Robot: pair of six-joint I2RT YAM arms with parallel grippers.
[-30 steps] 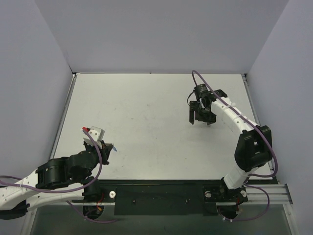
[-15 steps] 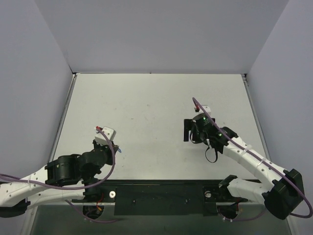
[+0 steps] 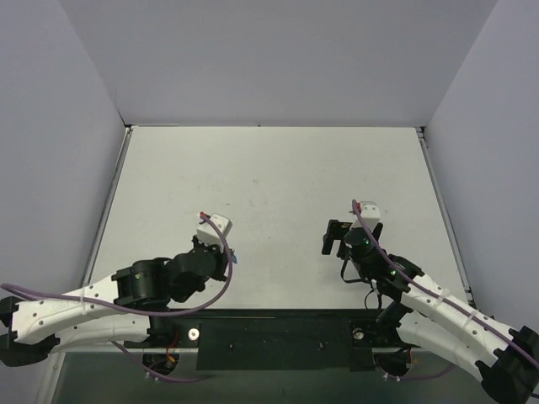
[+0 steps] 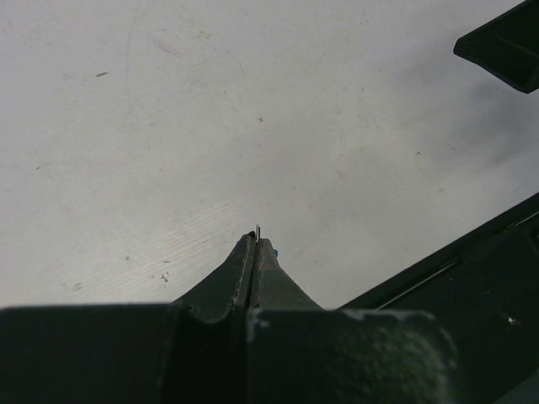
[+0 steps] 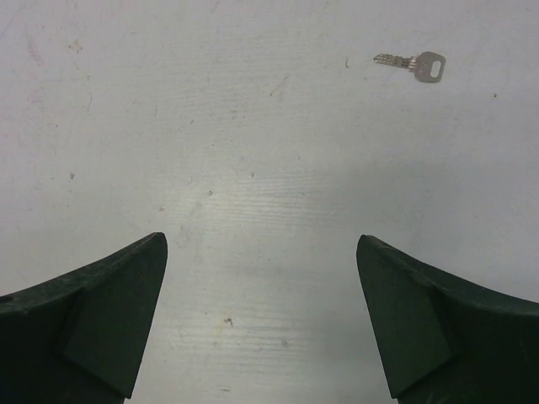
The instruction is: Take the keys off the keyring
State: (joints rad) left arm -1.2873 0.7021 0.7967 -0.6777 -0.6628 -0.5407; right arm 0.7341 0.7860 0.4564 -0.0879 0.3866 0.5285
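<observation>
My left gripper (image 4: 254, 240) is shut on the keyring. Only a sliver of its blue tag (image 4: 274, 250) and a thin metal tip (image 4: 258, 229) show past the pressed-together fingers. From above, that gripper (image 3: 229, 257) hovers high near the front middle of the table. The key (image 5: 411, 65), small and silver, lies flat and alone on the table, ahead and to the right of my right gripper (image 5: 261, 244). That gripper is open wide with nothing between its fingers. In the top view the right gripper (image 3: 335, 238) sits right of centre.
The black mounting rail (image 4: 472, 278) runs along the near table edge, close to my left gripper's right side. A dark part of the other arm (image 4: 505, 46) shows in the left wrist view's upper right corner. Grey walls (image 3: 269, 59) enclose the white table (image 3: 269, 177).
The right arm has pulled back from the far right toward the near edge, its jaws opening wider. The left arm has swung right toward the table's middle, still shut on the keyring.
</observation>
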